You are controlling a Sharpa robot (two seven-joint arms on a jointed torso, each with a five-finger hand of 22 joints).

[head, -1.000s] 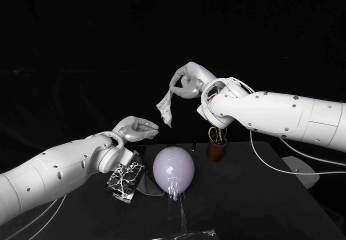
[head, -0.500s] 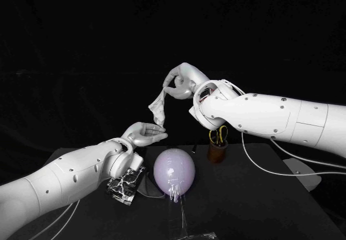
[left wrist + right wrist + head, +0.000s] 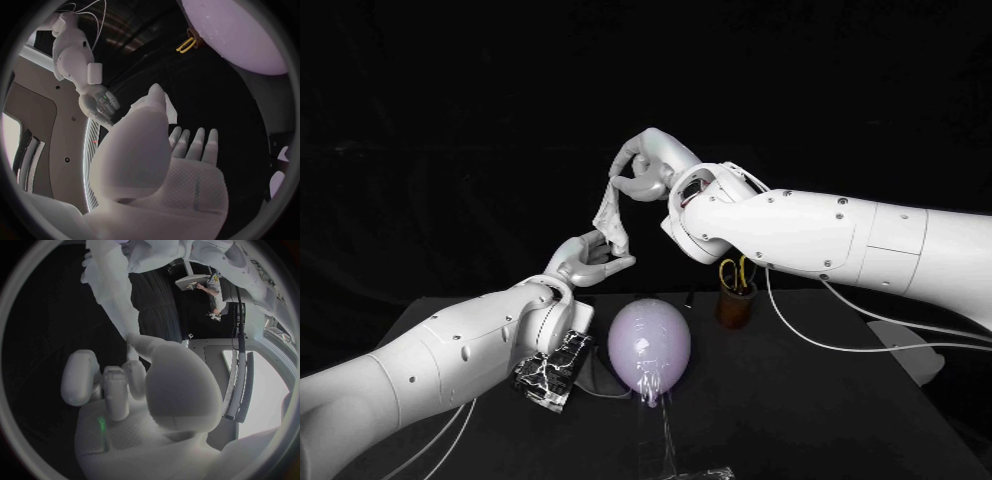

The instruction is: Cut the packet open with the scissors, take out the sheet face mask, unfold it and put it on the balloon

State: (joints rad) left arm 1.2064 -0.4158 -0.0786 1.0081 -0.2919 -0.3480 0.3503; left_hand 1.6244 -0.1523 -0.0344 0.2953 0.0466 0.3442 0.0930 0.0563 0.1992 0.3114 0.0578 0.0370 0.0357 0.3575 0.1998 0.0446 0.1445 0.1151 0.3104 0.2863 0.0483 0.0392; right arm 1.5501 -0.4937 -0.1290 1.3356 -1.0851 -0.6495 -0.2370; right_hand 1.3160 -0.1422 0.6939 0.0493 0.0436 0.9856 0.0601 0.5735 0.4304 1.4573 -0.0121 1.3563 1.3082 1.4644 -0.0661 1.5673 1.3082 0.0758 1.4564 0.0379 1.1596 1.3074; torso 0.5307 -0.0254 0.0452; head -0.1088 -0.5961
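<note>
My right hand [image 3: 646, 168] is raised above the table and pinches the top of the folded white sheet mask [image 3: 609, 212], which hangs down as a narrow strip [image 3: 115, 295]. My left hand [image 3: 594, 258] is up at the strip's lower end, and its thumb and fingers are still open around the tip. The pale purple balloon [image 3: 651, 342] lies on the black table below both hands, and also shows in the left wrist view [image 3: 244, 30]. The cut foil packet [image 3: 553, 366] lies left of the balloon, partly under my left forearm.
The yellow-handled scissors [image 3: 733, 270] stand in a brown cup [image 3: 733, 305] behind and to the right of the balloon, and their handles show in the left wrist view [image 3: 185, 45]. A clear foil scrap [image 3: 689, 470] lies at the table's front edge. White cables [image 3: 848, 345] trail over the table's right side.
My right hand has moved left and slightly down with the mask. My left hand has moved in to the mask's lower end and opened wider.
</note>
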